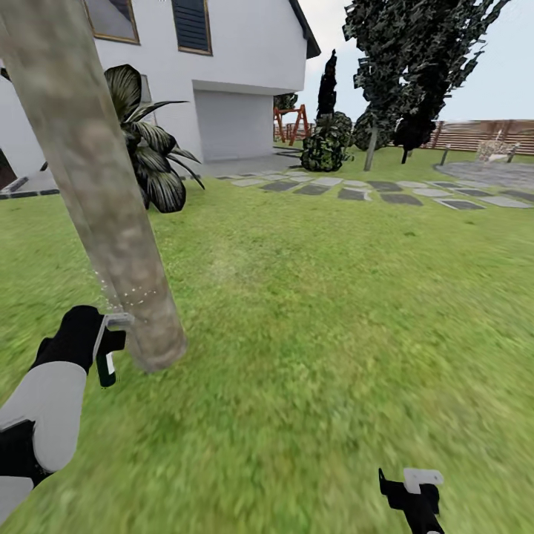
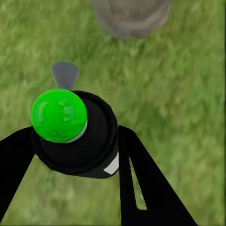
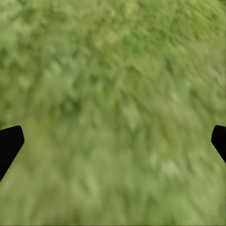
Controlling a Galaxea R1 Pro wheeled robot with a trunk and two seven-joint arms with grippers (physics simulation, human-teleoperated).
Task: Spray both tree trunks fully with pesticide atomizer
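Observation:
A thick, pale mottled tree trunk (image 1: 96,185) leans across the left of the head view and meets the lawn just right of my left gripper (image 1: 106,354). That gripper is shut on the pesticide atomizer (image 1: 116,323), whose grey spray head points toward the trunk's base, a little short of it. Whitish pesticide specks (image 1: 127,295) hang on the bark above the nozzle. In the left wrist view the atomizer (image 2: 75,136) sits between the black fingers (image 2: 141,183), with the trunk base (image 2: 132,16) beyond. My right gripper (image 1: 414,491) hangs open over bare grass (image 3: 113,94). A second leafy tree (image 1: 415,59) stands far back.
A white house (image 1: 237,67) and a broad-leaved plant (image 1: 156,156) stand behind the trunk. Grey stepping slabs (image 1: 371,189) cross the lawn at the back, with a bush (image 1: 322,148), a red frame (image 1: 293,122) and a slatted fence (image 1: 475,135) beyond. Open grass lies to the right.

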